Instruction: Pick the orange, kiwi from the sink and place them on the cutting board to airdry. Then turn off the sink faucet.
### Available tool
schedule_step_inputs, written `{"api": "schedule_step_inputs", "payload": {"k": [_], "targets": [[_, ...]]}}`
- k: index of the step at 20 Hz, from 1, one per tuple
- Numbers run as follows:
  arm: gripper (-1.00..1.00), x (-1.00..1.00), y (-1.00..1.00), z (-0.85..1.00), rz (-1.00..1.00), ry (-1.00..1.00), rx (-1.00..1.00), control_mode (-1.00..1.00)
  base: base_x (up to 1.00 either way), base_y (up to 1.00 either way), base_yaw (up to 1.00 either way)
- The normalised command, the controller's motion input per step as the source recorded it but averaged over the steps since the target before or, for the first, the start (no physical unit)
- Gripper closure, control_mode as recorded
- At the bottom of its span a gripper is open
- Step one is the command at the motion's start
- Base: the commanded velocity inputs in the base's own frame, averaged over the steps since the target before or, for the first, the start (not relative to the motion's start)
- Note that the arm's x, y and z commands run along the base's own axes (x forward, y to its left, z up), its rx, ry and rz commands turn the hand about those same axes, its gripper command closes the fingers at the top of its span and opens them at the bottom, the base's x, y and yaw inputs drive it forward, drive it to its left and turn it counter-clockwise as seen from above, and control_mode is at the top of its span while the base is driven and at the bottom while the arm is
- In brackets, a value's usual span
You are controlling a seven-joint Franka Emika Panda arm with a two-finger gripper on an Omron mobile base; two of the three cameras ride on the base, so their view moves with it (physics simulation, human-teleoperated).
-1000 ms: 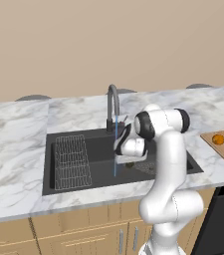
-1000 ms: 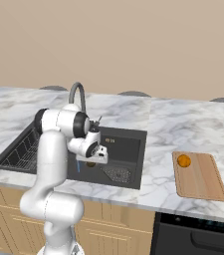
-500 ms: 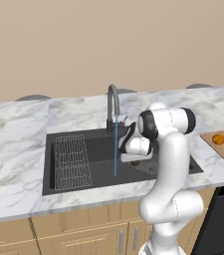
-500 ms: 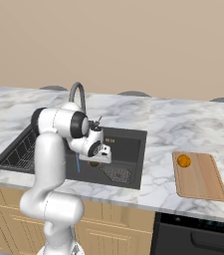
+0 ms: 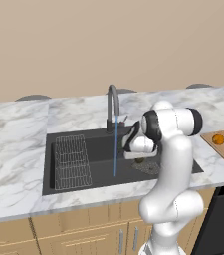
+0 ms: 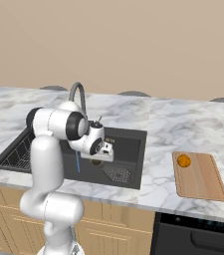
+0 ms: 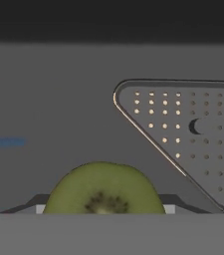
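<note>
**Kiwi at the gripper above the sink floor, orange on the board**

The marble counter point(image 5: 14, 134) carries the dark sink point(image 5: 98, 172), which has a wire grid rack point(image 5: 71, 162) in its left part. The sink faucet point(image 5: 112, 107) stands at the back rim, and a thin blue water stream point(image 5: 115, 149) falls from it.

The cutting board point(image 6: 199, 175) lies flat on the counter, well apart from the sink, with its long side running away from the front edge. The orange point(image 6: 183, 160) sits near its back corner.

The gripper point(image 6: 97, 160) hangs low inside the sink, just beside the stream. I cannot tell if its fingers are apart or together.

The mesh drain plate point(image 7: 193, 137) lies on the sink floor.

The kiwi point(image 7: 104, 191) is directly under the hand, cut face toward the camera.

No writing is readable.
</note>
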Motion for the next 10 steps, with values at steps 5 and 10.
{"api": "schedule_step_inputs", "payload": {"k": [5,10], "targets": [[1.0,-0.07,-0.13,0.3,-0.05,0.0,-0.04,-1.0,0.0,0.0,0.0],[1.0,-0.06,-0.13,0.29,-0.05,0.0,-0.04,-1.0,0.0,0.0,0.0]]}}
